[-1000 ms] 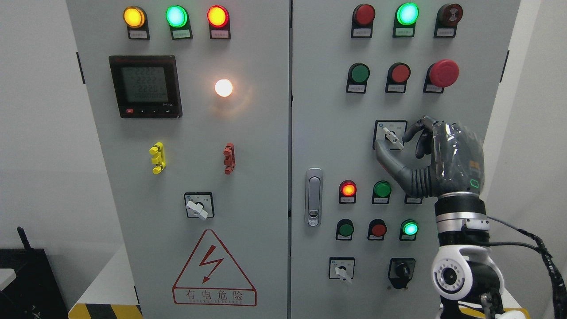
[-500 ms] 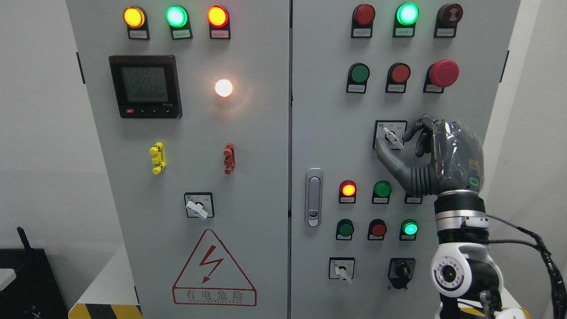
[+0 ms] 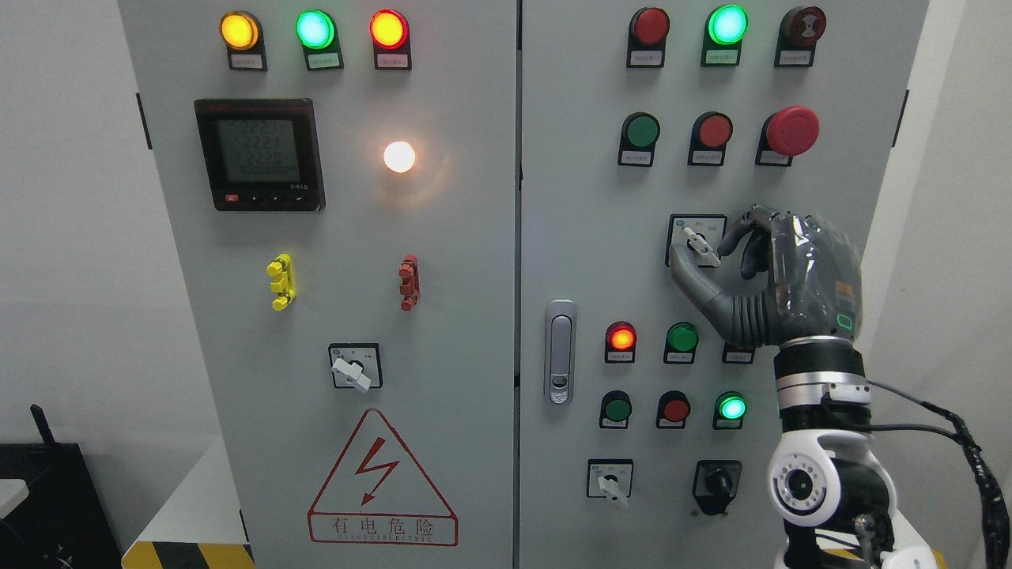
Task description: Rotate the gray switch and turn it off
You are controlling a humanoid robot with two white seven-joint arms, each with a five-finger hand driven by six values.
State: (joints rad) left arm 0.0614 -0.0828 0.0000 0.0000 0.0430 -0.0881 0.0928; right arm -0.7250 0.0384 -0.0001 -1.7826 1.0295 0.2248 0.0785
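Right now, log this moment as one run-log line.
right hand: thumb and fingers at gray switch | switch lever: tilted | left hand: not in view | panel: green lamp lit

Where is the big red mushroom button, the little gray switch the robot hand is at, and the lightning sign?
Big red mushroom button [image 3: 792, 130], head view, middle of its red cap.
Gray switch [image 3: 700, 246], head view, on its pale lever.
Lightning sign [image 3: 382, 478], head view, on the red bolt in the triangle.

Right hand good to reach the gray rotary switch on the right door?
Probably yes: the right hand is already at the gray rotary switch, thumb below and fingers beside its lever, nothing between them.
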